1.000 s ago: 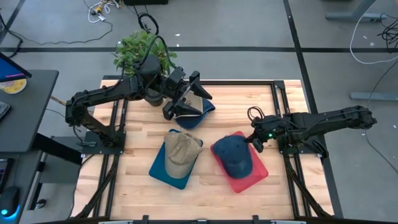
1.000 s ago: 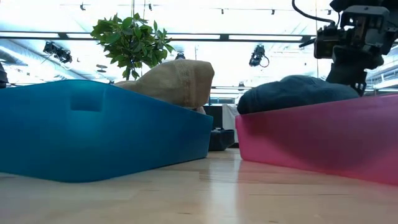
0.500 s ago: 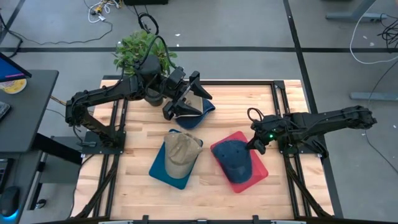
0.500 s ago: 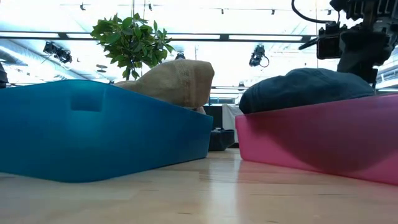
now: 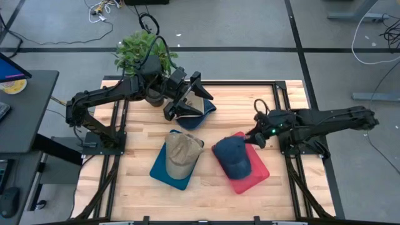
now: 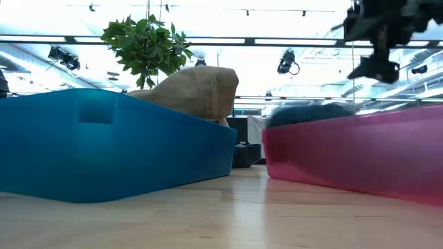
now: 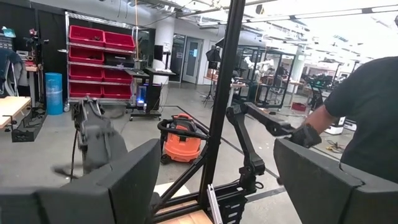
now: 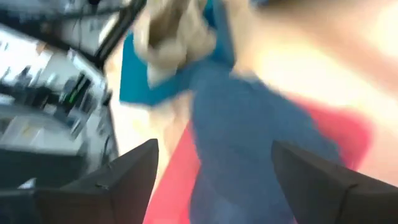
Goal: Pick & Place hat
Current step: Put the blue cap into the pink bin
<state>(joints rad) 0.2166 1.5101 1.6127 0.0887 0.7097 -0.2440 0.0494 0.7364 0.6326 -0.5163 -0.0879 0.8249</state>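
A dark blue hat (image 5: pixel 235 156) lies crown up in the red tray (image 5: pixel 259 172) at the table's right middle; its top just shows over the tray wall in the low view (image 6: pixel 311 114). My right gripper (image 5: pixel 252 139) hovers open just beyond the hat's far right edge, clear of it; its wrist view looks past the spread fingers (image 8: pixel 214 174) at the hat (image 8: pixel 249 130). A tan hat (image 5: pixel 182 153) rests in the blue tray (image 5: pixel 164 172). My left gripper (image 5: pixel 190 103) waits open above a hat with a dark blue brim (image 5: pixel 203 114) at the far centre.
A potted plant (image 5: pixel 142 50) stands at the table's far left corner. The two trays take up the table's middle, with bare wood along the near edge (image 5: pixel 206 203). In the left wrist view a person (image 7: pixel 367 106) stands in the room beyond the table.
My right gripper has let go of the dark blue hat and has risen. The hat, whose crown stood well above the red tray's wall, has dropped lower into the tray.
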